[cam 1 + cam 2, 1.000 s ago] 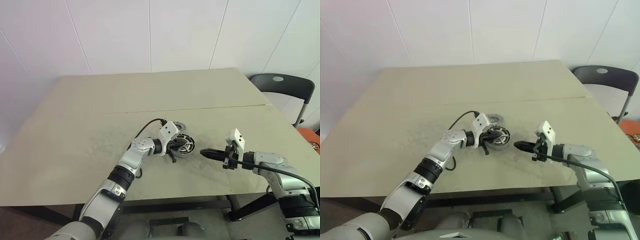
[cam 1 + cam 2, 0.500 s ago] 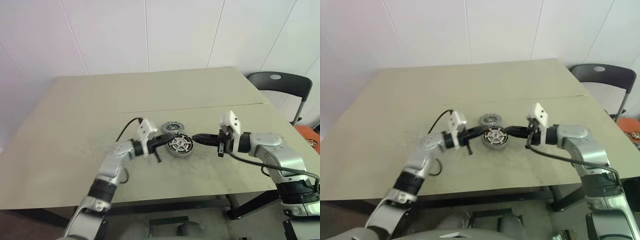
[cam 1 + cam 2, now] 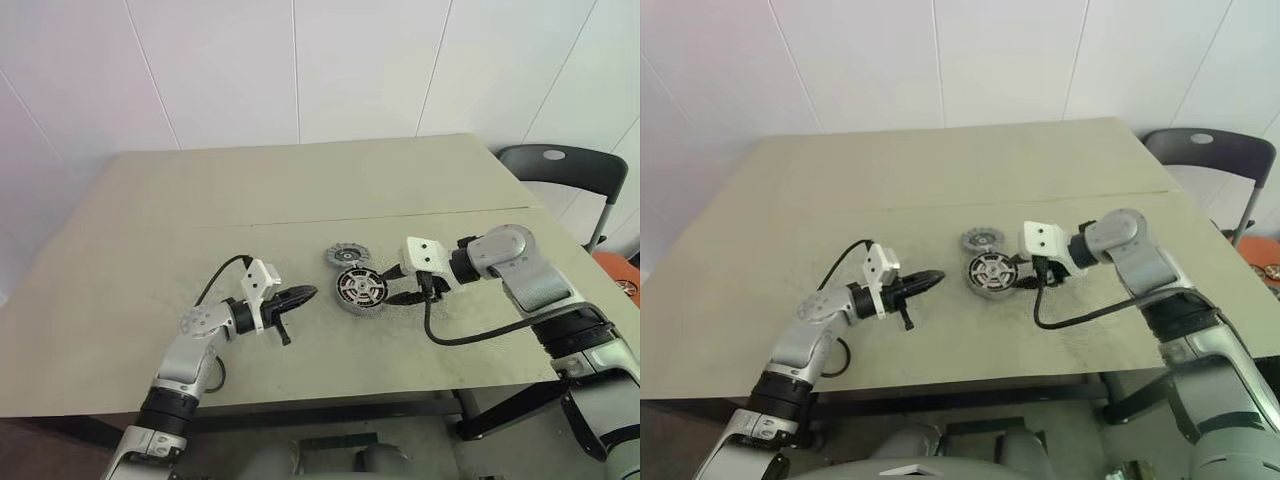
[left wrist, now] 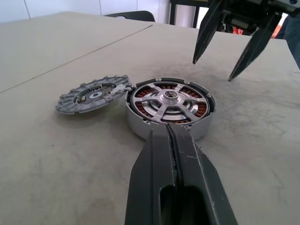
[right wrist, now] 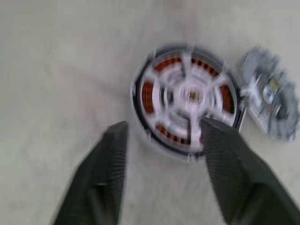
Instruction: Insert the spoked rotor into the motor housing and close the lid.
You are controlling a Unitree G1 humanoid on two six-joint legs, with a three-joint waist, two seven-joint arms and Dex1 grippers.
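The motor housing (image 4: pixel 140 124) lies flat near the table's middle. The spoked rotor (image 4: pixel 168 97) sits inside it, silver spokes over the copper windings. The lid (image 3: pixel 345 255) lies tilted on the table, touching the housing's far left side. My left gripper (image 3: pixel 308 293) is shut and holds nothing. It lies level, a short way left of the housing and pointing at it. My right gripper (image 3: pixel 397 285) is open just right of the housing and tilted down. Its fingers (image 5: pixel 108 164) hang above the table with nothing between them.
A dark chair (image 3: pixel 555 165) stands past the table's right far corner. An orange object (image 3: pixel 625 285) shows at the right edge. A seam (image 3: pixel 250 222) runs across the tabletop behind the parts. Bare tabletop lies to the left and in front.
My left gripper has drawn back to the left, off the housing, still shut. My right gripper has swung in to the housing's right side, tilted down and opened.
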